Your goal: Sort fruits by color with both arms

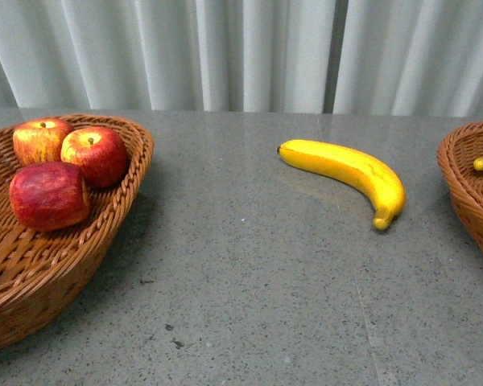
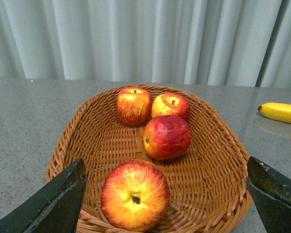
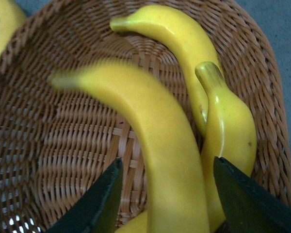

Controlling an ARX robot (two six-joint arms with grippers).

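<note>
Near apple basket (image 2: pixel 63 148), left claw (image 2: pixel 166 165) spread wide, right claw (image 3: pixel 168 162) straddling banana (image 3: pixel 153 121)

Right gripper (image 3: pixel 167 160), jaws apart on either side of a blurred banana (image 3: pixel 150 111), above a wicker basket (image 3: pixel 63 145) containing more bananas (image 3: pixel 184 39).

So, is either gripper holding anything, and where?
Left gripper: nothing. Right gripper: a blurred banana sits between open jaws, gaps both sides, apparently not gripped.

The left gripper (image 2: pixel 166 165) shows two matte black, wedge-shaped fingers (image 2: pixel 53 201) with greyish edges. The right gripper (image 3: pixel 168 162) has similar black, tapered fingers (image 3: pixel 242 199).
</note>
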